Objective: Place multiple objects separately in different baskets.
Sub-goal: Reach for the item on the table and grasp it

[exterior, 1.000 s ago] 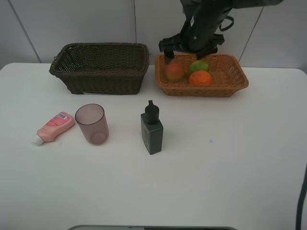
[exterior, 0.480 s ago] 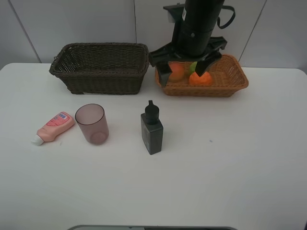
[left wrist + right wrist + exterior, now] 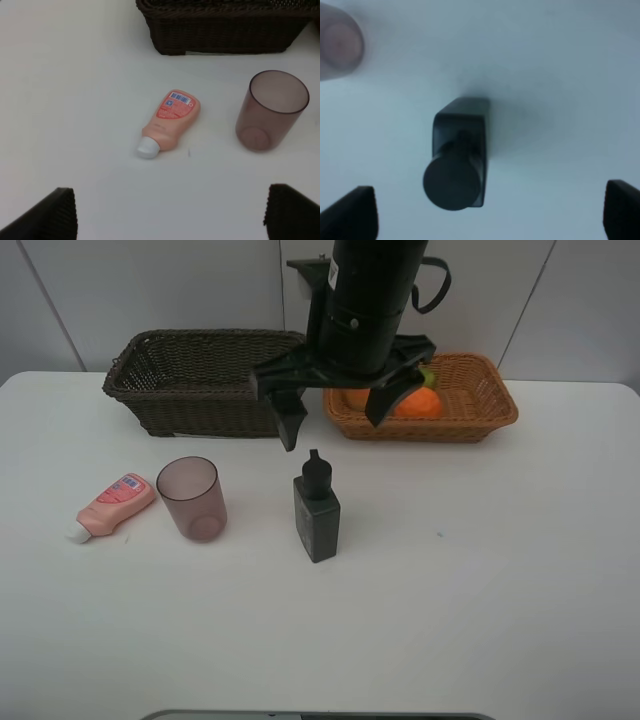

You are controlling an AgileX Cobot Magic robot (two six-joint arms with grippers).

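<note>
Two wide-spread pairs: my right fingers (image 3: 290,428) above pump bottle (image 3: 316,512); left fingers (image 3: 52,215) near cup (image 3: 272,110), tube (image 3: 170,120); arm (image 3: 370,300) partly masks tan basket (image 3: 480,412).

The right gripper (image 3: 335,425) hangs over the dark pump bottle (image 3: 318,515), fingers spread wide and clear of the pump head. The bottle stands upright on the white table (image 3: 480,580). To its left stands the mauve cup (image 3: 190,498), with the pink tube (image 3: 113,505) lying just beside it. Behind, the dark brown basket (image 3: 210,380) and the orange-tan basket (image 3: 470,405) sit side by side. The arm hides part of the tan one, where an orange (image 3: 425,403) shows beside what seems a reddish fruit (image 3: 355,398).
</note>
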